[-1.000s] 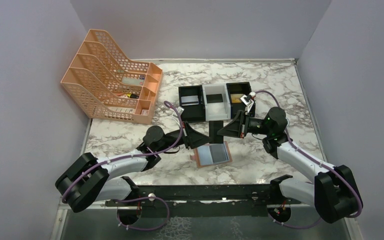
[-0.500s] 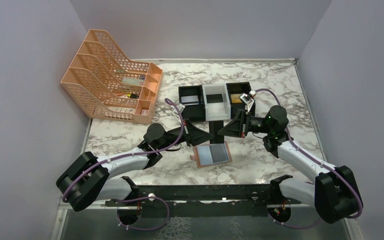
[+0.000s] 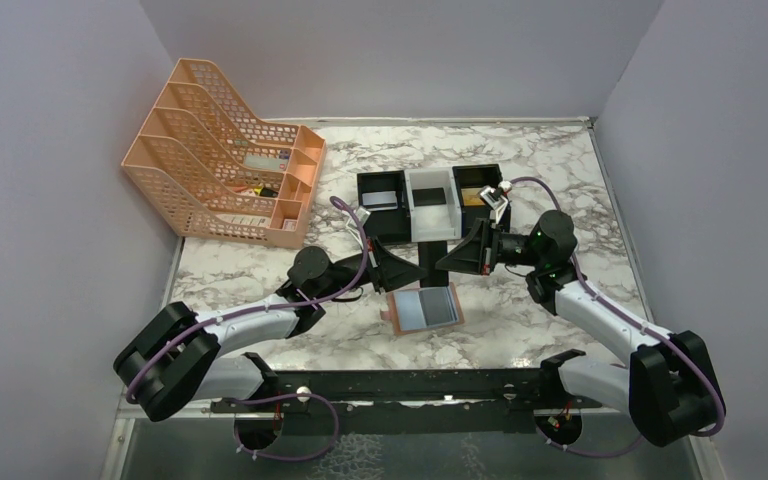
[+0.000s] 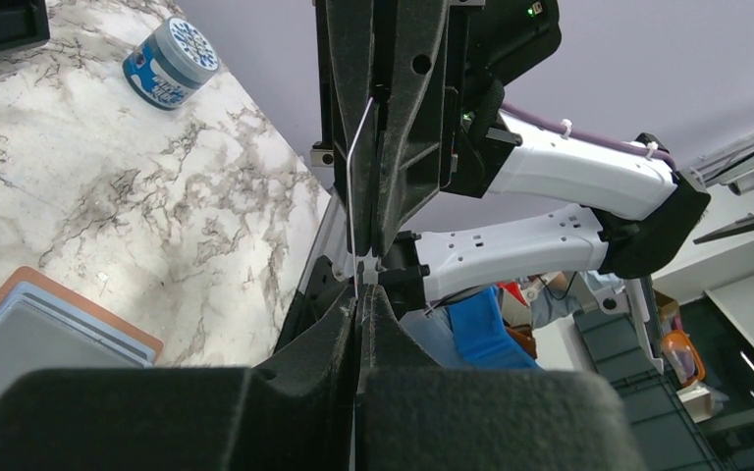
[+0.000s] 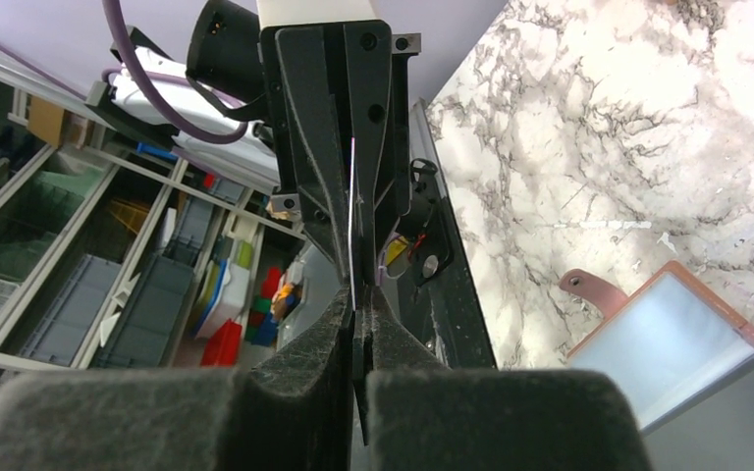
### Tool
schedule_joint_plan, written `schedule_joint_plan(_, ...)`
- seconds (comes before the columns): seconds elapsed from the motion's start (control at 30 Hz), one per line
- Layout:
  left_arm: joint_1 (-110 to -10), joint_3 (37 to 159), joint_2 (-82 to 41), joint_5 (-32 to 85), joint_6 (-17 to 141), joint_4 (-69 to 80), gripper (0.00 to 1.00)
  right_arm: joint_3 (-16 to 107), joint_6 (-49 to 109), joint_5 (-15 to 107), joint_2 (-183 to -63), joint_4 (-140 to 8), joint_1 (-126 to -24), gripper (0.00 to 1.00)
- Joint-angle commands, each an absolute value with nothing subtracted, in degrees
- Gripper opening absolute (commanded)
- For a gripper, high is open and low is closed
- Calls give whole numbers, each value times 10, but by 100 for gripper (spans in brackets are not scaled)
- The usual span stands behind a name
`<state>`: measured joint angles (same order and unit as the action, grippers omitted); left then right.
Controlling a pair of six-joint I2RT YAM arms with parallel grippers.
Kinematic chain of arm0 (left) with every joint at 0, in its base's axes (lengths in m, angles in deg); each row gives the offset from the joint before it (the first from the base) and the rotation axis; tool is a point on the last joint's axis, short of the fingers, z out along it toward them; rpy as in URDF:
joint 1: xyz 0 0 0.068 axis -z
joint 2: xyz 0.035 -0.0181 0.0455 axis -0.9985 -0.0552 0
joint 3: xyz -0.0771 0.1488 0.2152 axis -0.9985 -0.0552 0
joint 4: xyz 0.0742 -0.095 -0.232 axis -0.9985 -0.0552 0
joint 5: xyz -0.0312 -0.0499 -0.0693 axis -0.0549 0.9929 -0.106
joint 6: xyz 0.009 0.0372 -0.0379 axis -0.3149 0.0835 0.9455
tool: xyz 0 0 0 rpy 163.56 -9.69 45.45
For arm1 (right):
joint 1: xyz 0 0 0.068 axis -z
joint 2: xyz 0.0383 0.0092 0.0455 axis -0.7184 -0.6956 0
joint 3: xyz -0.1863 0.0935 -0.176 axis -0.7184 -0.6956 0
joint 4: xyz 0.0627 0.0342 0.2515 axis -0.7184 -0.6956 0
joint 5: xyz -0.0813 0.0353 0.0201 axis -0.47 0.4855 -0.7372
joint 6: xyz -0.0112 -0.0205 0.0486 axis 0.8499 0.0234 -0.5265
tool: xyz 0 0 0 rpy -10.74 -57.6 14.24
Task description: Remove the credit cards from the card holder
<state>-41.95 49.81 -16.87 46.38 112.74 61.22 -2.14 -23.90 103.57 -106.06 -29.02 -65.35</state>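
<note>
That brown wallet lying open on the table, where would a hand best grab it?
Probably by the side tab. The card holder lies flat and open on the table, so its faces offer nothing to pinch, while the tab juts past its left edge. Come in low from the left, one finger sliding under. Left hand and right hand are both pinching a credit card.

A: Top view?
B: Fixed high behind both bases, looking down and forward over the whole table (image 3: 560,170), far off
A: Wrist views?
B: Close in, sighting along own fingers, facing each other: left wrist onto the right gripper (image 4: 371,245), right wrist onto the left gripper (image 5: 353,250)
A: Shared?
B: Thin card (image 3: 430,265) pinched from both ends, edge-on to both wrists, plus a corner of the open card holder (image 3: 425,310), whole only from above
</note>
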Motion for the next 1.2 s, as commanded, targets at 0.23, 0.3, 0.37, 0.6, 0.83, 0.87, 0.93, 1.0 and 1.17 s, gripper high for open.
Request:
schedule_joint_plan(0.23, -417, 477, -142, 406, 1115, 557, 58, 68, 12, 885, -1010, -537, -656, 1)
schedule_joint_plan(0.3, -420, 465, -123, 375, 1116, 519, 78, 93, 72, 824, -1006, -605, -657, 1)
schedule_joint_plan(0.37, -424, 459, -102, 349, 1112, 472, 87, 123, 115, 755, -1007, -675, -657, 1)
schedule_joint_plan(0.6, -427, 489, -29, 258, 1044, 267, 99, 149, 232, 670, -1003, -718, -657, 1)
schedule_joint_plan(0.83, -428, 595, -11, 85, 942, -32, 99, 128, 305, 606, -980, -659, -699, 1)
schedule_joint_plan(0.87, -428, 601, -2, 66, 934, -51, 99, 125, 314, 595, -980, -651, -710, 1)
schedule_joint_plan(0.93, -428, 615, 12, 31, 919, -88, 99, 128, 341, 580, -985, -650, -731, 1)
schedule_joint_plan(1.0, -429, 632, 18, 1, 903, -116, 99, 136, 363, 542, -993, -662, -746, 1)
schedule_joint_plan(1.17, -440, 709, -36, -57, 861, -210, 99, 144, 432, 474, -1010, -657, -775, 1)
